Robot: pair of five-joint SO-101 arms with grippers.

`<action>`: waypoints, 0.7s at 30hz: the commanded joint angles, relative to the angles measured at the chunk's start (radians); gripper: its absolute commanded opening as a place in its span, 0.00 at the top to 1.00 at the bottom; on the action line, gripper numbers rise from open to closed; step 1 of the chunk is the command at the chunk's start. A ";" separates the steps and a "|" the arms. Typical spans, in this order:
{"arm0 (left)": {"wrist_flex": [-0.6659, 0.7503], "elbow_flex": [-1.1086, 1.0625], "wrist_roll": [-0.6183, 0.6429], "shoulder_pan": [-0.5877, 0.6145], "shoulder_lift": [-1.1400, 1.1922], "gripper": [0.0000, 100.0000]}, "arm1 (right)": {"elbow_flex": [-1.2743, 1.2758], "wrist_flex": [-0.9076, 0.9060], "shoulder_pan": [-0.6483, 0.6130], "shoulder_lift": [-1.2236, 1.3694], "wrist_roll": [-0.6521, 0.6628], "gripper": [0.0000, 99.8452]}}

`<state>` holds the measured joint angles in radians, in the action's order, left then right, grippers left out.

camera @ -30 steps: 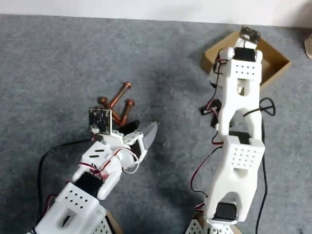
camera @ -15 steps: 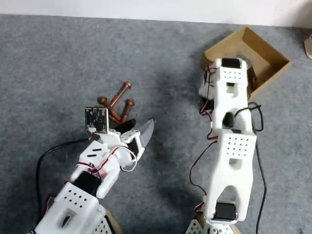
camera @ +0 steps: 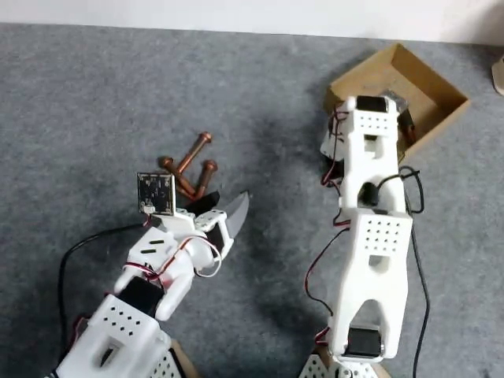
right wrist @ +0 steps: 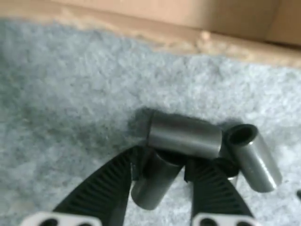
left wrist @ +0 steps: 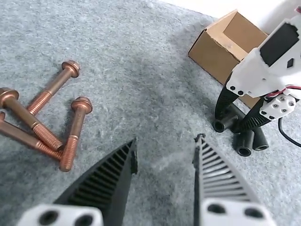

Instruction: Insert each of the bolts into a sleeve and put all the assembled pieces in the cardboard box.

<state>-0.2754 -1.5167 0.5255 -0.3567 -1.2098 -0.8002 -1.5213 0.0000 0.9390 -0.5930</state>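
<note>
Copper bolts [camera: 191, 155] in a loose, crossed heap on grey carpet [camera: 94, 87], left of the middle. Lie flat, some shafts over others, heads mostly at the far ends. Just near and right of the heap, the left gripper [camera: 230, 203]. Stands with fingers part open, holds nothing, touches no bolt; tips over bare carpet.

At the far right, an open-topped cardboard box [camera: 441, 83]. Partly covered on its near left side by the right arm [camera: 370, 236]. Just near and left of the box, a cluster of short black sleeves [left wrist: 244, 142], lying on the carpet and touching one another.

Down among them, the right gripper [right wrist: 162, 162]. Narrowed to the width of one sleeve [right wrist: 153, 186], a finger against each side of it. Just beyond the fingertips, a second sleeve [right wrist: 184, 135] lying crosswise and touching the first. Beside that, a third sleeve [right wrist: 251, 157] with its open end in view. Bolts and sleeves well apart, on opposite sides of the carpet.
</note>
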 commanded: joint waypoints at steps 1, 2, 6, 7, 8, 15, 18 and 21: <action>0.023 0.047 0.025 0.015 -0.005 0.81 | -0.012 -0.005 -0.062 0.004 -0.002 0.89; 0.021 0.053 0.055 0.015 -0.005 0.82 | -0.015 -0.053 -0.067 0.004 -0.002 0.93; 0.021 0.062 0.048 0.033 -0.005 0.93 | -0.102 -0.143 -0.071 -0.007 0.000 0.99; 0.023 0.064 0.043 0.041 -0.005 0.96 | -0.127 -0.156 -0.071 -0.004 0.000 1.00; 0.026 0.064 0.043 0.045 -0.005 0.98 | -0.147 -0.168 -0.070 -0.002 0.000 1.00; 0.020 0.085 0.048 0.053 -0.005 0.99 | -0.170 -0.237 -0.074 0.001 0.107 1.00; -0.014 0.105 0.064 0.053 -0.004 0.99 | -0.170 -0.237 -0.067 0.001 0.112 1.00; -0.129 0.179 0.138 0.053 0.018 0.99 | -0.166 -0.237 -0.067 0.004 0.112 1.00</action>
<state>-0.3214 -1.4461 0.6130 -0.3107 -1.2083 -0.9214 -1.7377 -0.0598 0.9636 -0.4964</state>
